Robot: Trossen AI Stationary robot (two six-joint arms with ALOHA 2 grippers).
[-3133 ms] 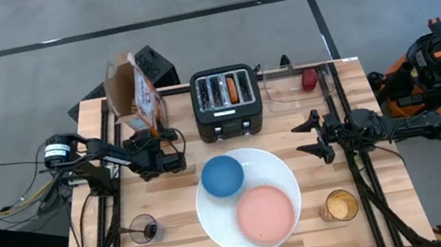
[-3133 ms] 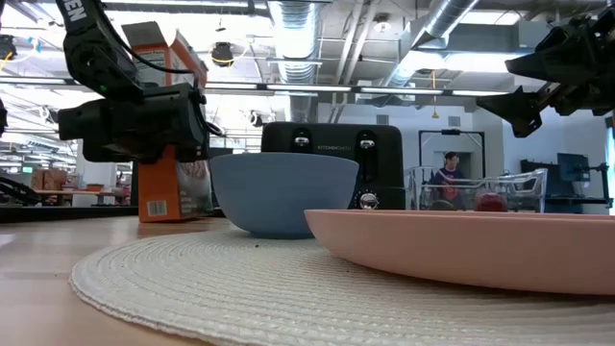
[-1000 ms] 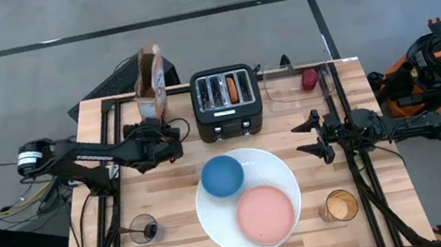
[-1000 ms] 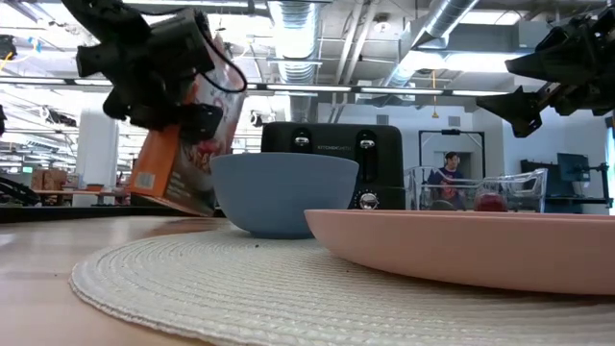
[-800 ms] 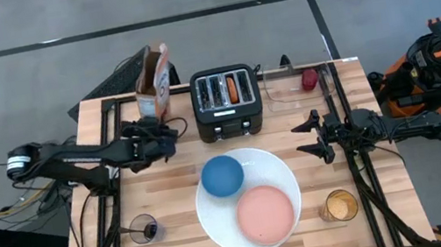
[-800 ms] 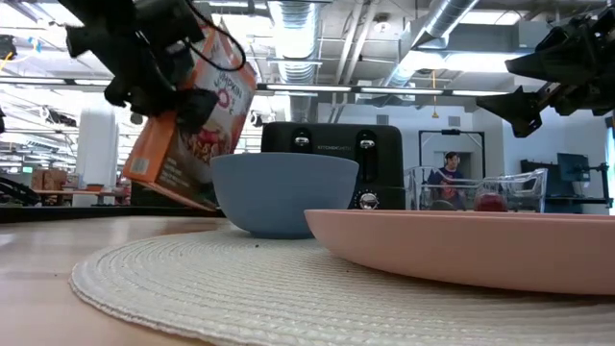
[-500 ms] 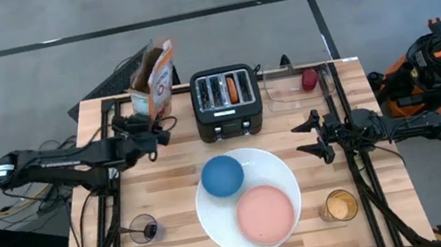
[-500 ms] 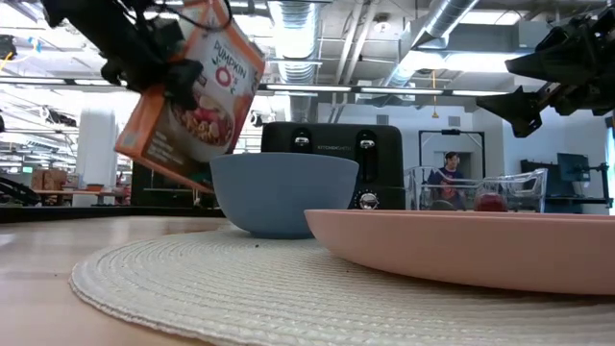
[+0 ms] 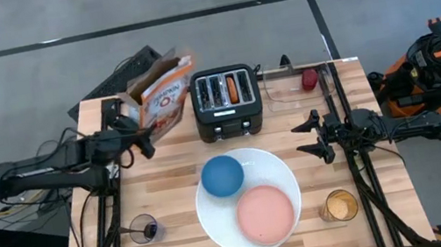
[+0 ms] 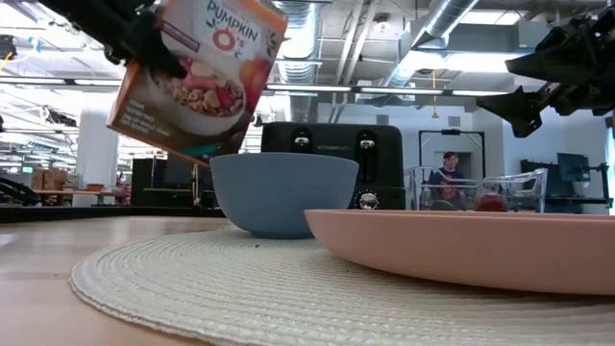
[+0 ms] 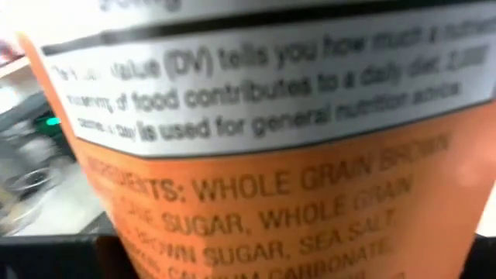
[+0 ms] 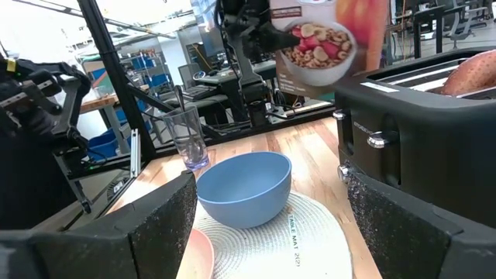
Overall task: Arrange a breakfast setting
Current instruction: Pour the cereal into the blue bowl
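Two dishes sit nearest on the big white round woven mat: the pink saucer (image 9: pixel 265 215), empty, and beyond it the small blue bowl (image 9: pixel 223 176), empty as well. The clear purplish tumbler (image 9: pixel 145 229) stands well apart near the table's front left, with the metal spoon (image 9: pixel 140 235) standing in it. The step in hand looks like bringing cereal to the bowl. The left gripper (image 9: pixel 137 133) is pinching the orange cereal box (image 9: pixel 164 93), lifted clear of the table and tilted, hanging over the back left part of the table just beside the black four-slot toaster (image 9: pixel 228 102), not yet above the bowl. The box is tall cardboard, its top flaps open, its front printed with a bowl of cereal rings and the word "PUMPKIN"; the left wrist view fills with its ingredients panel. Next, I judge, the box must travel toward the bowl until its open top is over it, then tip further, gently, lest cereal scatter on the mat. The round toasted bread (image 9: pixel 233 88) is in a toaster slot, still to be served. The right gripper (image 9: pixel 315 135) hovers with its fingers spread, to the right of the mat.
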